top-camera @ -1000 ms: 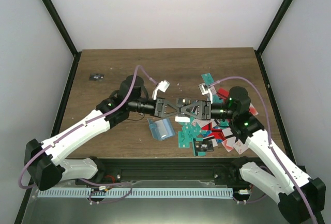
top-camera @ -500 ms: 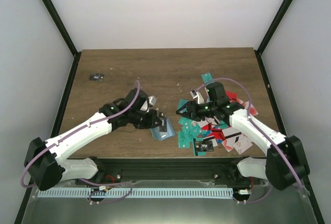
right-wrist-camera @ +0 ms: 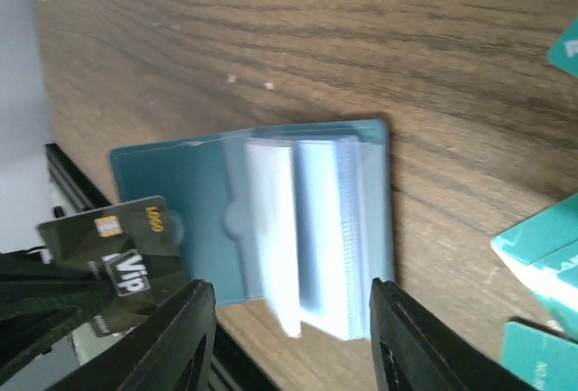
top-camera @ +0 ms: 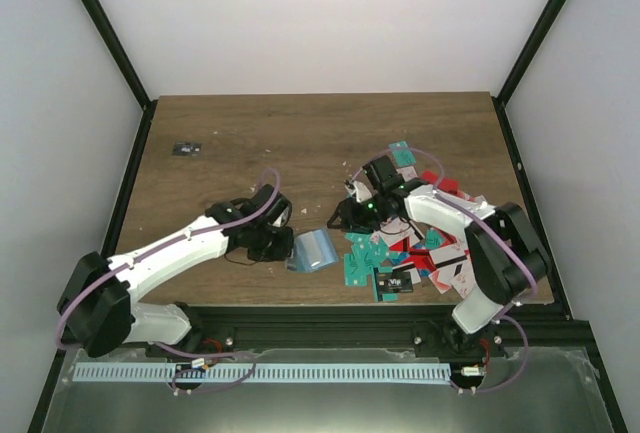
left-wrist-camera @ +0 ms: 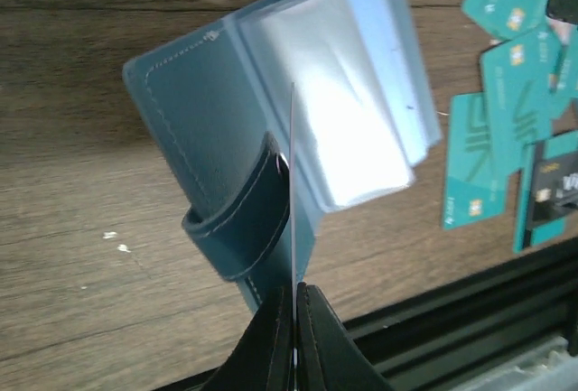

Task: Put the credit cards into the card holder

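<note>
The card holder (left-wrist-camera: 226, 138) (top-camera: 312, 249) lies open on the table near the front edge, its pale ribbed pockets (right-wrist-camera: 316, 228) facing up. My left gripper (left-wrist-camera: 293, 290) (top-camera: 283, 243) is shut on a black credit card (right-wrist-camera: 117, 246), which the left wrist view shows edge-on over the holder's left half. My right gripper (right-wrist-camera: 293, 337) (top-camera: 342, 215) hovers open over the holder's right side with nothing between its fingers (right-wrist-camera: 194, 337). The other credit cards (top-camera: 405, 253) (left-wrist-camera: 506, 75), mostly teal, lie in a loose pile right of the holder.
A tiny black object (top-camera: 186, 148) lies at the far left of the table. The black frame rail (top-camera: 320, 318) runs just in front of the holder. The two grippers are close together over the holder.
The grippers met in mid-air a second ago. The left one has since come down and left to the holder with the card; the right one has opened and moved beside the holder.
</note>
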Motion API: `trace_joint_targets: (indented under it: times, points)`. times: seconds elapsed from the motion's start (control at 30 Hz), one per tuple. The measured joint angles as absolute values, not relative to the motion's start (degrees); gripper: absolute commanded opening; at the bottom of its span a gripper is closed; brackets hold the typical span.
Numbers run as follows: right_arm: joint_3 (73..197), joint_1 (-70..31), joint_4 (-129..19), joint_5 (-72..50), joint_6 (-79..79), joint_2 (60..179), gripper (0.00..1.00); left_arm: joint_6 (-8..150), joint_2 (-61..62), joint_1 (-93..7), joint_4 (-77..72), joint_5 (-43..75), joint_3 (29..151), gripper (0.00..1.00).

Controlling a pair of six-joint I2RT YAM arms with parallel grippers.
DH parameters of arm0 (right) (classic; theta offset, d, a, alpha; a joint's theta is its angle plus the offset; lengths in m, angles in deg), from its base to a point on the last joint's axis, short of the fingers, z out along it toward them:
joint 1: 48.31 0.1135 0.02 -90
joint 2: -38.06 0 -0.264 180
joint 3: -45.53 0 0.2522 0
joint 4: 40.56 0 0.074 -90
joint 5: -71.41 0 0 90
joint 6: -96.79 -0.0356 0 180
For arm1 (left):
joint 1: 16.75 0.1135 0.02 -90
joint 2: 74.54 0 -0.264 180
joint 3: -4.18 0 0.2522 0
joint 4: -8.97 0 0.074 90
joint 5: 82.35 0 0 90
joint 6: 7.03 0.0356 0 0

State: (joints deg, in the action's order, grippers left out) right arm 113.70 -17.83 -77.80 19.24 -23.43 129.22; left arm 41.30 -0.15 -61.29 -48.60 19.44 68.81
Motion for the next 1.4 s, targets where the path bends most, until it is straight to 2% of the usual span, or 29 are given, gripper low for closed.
trace_joint_targets:
  times: [0.43,0.8,1.13,1.4]
  points:
    - [114.03,-13.59,-78.92,18.19,-21.05,137.87,0.49,44.44,6.14,-60.65,-51.86,11.86,68.92,0.04]
    - [111.69,-13.5,-73.28,26.6,-21.88,137.85,0.51,45.8,7.11,-60.61,-51.92,10.94,70.78,0.04]
    - [110.47,-13.26,-69.45,29.53,-23.5,137.98,0.42,46.11,7.08,-60.61,-51.14,11.69,71.5,0.04]
    - [108.28,-12.34,-65.61,30.73,-25.44,139.73,0.43,46.13,7.06,-60.61,-49.52,12.8,70.58,0.04]
